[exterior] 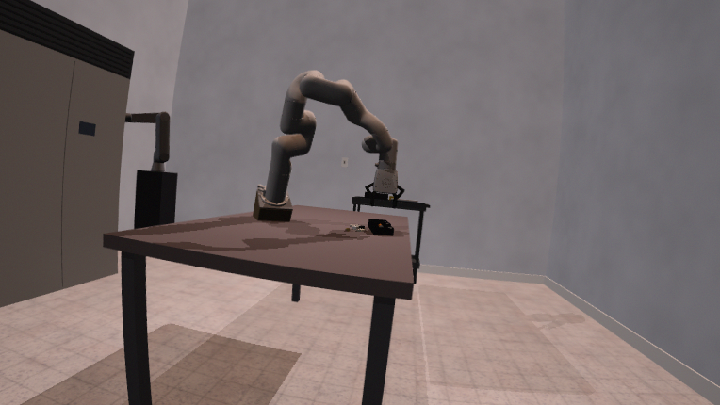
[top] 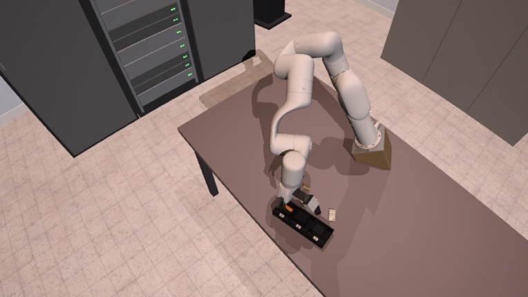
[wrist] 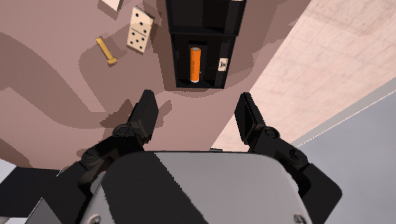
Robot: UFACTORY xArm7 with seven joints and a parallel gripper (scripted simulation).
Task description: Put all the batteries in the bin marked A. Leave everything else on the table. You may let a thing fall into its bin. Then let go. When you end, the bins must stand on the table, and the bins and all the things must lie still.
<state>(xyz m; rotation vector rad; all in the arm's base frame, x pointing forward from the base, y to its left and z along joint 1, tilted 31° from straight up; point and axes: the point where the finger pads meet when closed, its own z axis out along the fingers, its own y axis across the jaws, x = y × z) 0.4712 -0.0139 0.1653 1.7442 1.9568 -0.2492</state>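
We see the tool (wrist: 197, 117) fully open and empty above the black compartmented bin (wrist: 176, 60), where the orange cylindrical battery (wrist: 195, 64) lies in the end compartment.

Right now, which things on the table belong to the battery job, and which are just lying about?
Job:
- orange battery, lying in the end compartment
- black bin row
- tool, open and holding nothing

Lying about:
- domino
- brass bolt
- pale tile, cut off at the frame edge
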